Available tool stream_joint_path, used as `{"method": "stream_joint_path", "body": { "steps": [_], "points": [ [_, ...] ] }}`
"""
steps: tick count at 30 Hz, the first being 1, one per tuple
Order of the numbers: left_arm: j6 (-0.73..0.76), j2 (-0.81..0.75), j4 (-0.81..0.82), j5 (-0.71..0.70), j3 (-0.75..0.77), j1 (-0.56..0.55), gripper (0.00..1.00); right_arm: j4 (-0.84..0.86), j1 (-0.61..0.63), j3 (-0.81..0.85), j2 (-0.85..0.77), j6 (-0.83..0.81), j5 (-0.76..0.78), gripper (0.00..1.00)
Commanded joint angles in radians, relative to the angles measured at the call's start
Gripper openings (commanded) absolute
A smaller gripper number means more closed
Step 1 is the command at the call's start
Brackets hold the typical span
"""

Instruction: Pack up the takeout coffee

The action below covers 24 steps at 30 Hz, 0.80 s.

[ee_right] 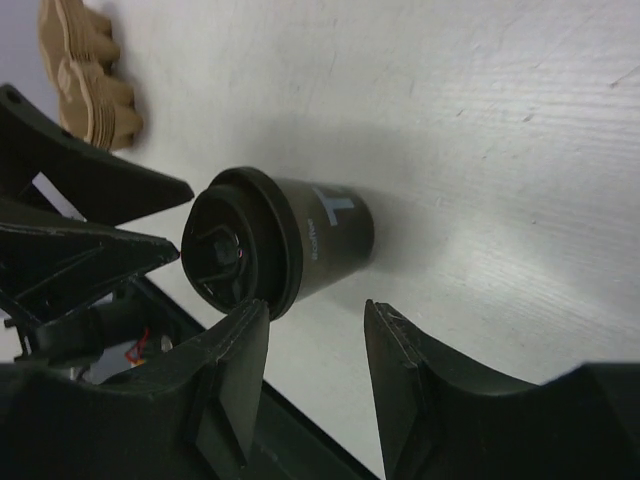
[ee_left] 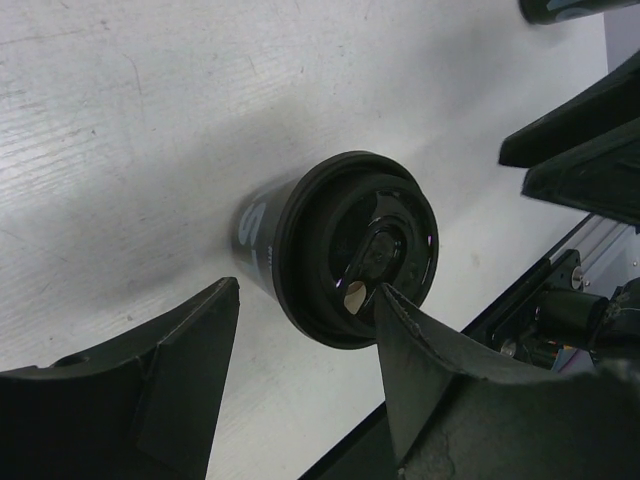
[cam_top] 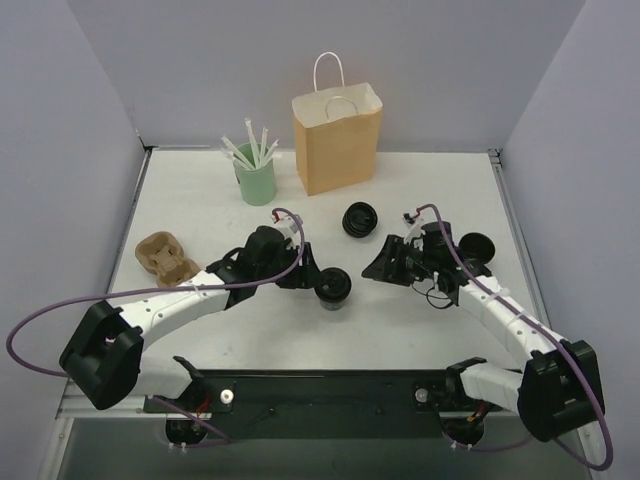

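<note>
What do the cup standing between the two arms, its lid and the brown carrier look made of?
Cup: likely coated paper, dark satin wall with pale print. Lid: probably moulded plastic, black, slight sheen, crisp rim and sip tab. Carrier: moulded pulp by its look, matte tan, rough rounded wells.

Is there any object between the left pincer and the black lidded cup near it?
Nothing visible. The left pincer is open, and the black lidded cup stands just in front of it.

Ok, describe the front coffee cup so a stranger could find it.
From the brown paper bag at the back, come straight forward. The lidded black cup stands there, nearer the front than the black piece behind it or the one by the right arm.
</note>
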Motion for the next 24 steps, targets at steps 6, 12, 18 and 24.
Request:
{"method": "stream_joint_path", "body": {
  "steps": [6, 12, 18, 24],
  "points": [
    [0.024, 0.027, 0.127, 0.044, 0.006, -0.019, 0.66, -0.009, 0.002, 0.087, 0.12, -0.103, -0.234, 0.36],
    [0.036, 0.067, 0.025, -0.002, 0.056, -0.043, 0.64, 0.083, 0.052, 0.048, 0.124, -0.043, -0.168, 0.38],
    [0.035, 0.076, -0.001, -0.031, 0.061, -0.063, 0.65, 0.086, 0.06, 0.085, 0.173, -0.061, -0.132, 0.44],
    [0.061, 0.122, -0.026, -0.046, 0.105, -0.062, 0.62, 0.069, 0.063, 0.098, 0.193, -0.06, -0.105, 0.43]
  ]
}}
